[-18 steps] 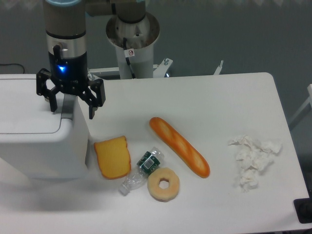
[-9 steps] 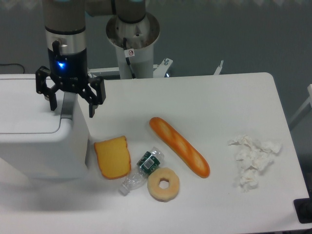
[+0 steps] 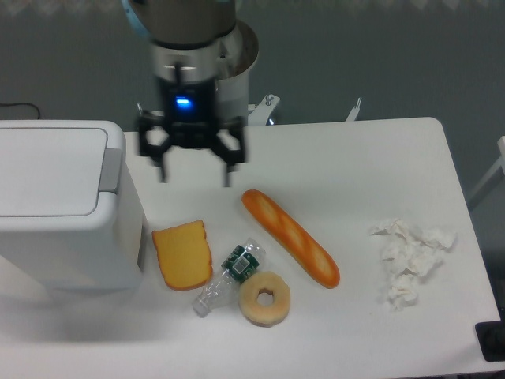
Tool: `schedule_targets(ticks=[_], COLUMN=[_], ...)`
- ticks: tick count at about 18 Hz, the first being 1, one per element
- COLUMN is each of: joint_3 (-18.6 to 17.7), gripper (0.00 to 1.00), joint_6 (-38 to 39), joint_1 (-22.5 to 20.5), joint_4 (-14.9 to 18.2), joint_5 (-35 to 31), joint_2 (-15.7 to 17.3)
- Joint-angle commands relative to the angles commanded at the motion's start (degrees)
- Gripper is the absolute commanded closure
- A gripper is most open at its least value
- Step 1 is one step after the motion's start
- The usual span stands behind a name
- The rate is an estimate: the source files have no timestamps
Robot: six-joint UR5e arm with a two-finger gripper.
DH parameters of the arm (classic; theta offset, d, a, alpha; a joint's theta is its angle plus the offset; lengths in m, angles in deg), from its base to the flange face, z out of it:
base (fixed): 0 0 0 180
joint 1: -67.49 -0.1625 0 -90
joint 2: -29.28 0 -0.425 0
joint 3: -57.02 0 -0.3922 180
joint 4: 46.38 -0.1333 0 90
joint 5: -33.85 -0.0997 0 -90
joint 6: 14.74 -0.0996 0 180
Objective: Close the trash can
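Observation:
The trash can [image 3: 63, 205] is a large white boxy bin at the table's left edge. Its flat lid [image 3: 47, 170] lies down flat on top, with a grey tab [image 3: 111, 168] at its right side. My gripper [image 3: 195, 175] is open and empty, fingers pointing down. It hangs above the table to the right of the bin, clear of the lid, and looks motion-blurred.
On the white table [image 3: 355, 158] lie a yellow bread slice [image 3: 182, 254], a crushed plastic bottle [image 3: 229, 276], a donut [image 3: 264, 298], a baguette [image 3: 289, 237] and crumpled tissue [image 3: 410, 253]. The robot base [image 3: 217, 71] stands behind the table.
My gripper has moved right, from over the bin's right edge to the table space beside it. The bin's lid stays flat as before.

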Motion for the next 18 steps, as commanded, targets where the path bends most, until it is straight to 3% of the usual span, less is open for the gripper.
schedule_targets(ticks=[8,15,18], joint_3=[0.79,3.42,4.13], gripper=[0.00,0.00,0.00], joint_6=[-20.23,-41.04,-46.77], joint_1=[-10.91,-14.69,-15.05], joint_4=[-0.09,-0.26,-0.44], joint_5=[0.17,-0.70,-5.69], joint_2=[-9.31,-16.78,-19.59])
